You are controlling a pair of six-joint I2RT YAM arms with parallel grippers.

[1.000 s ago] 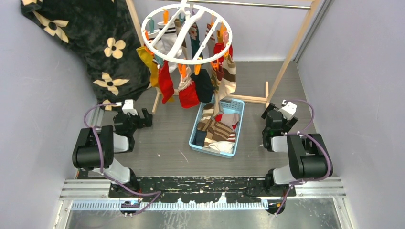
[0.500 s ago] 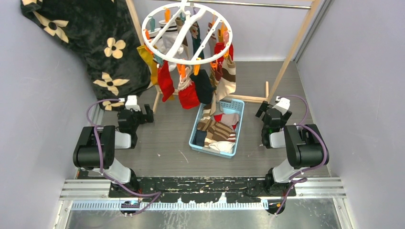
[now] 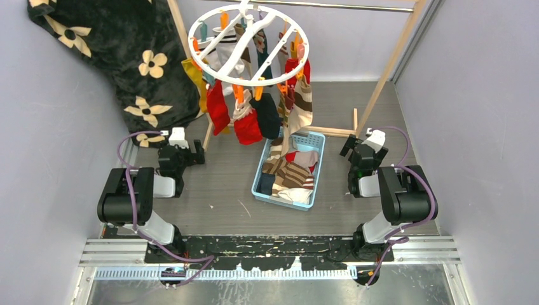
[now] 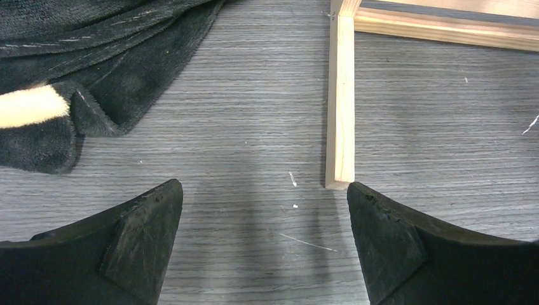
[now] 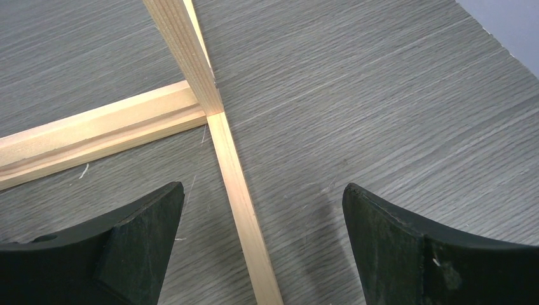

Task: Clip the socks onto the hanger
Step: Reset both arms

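Note:
The white ring hanger hangs at the top centre with orange and teal clips. Several socks in red, mustard, black and striped colours hang from it. More socks lie in the light blue basket below. My left gripper is open and empty, low over the floor left of the basket; its fingers frame bare floor. My right gripper is open and empty, right of the basket; its fingers straddle a wooden foot bar.
The wooden rack frame stands behind, its foot bars on the floor. A black blanket with tan flowers drapes at the back left, its edge in the left wrist view. Grey walls close both sides.
Both arms folded back earlier and have since held still. The hanger with its socks has swung slightly to the left.

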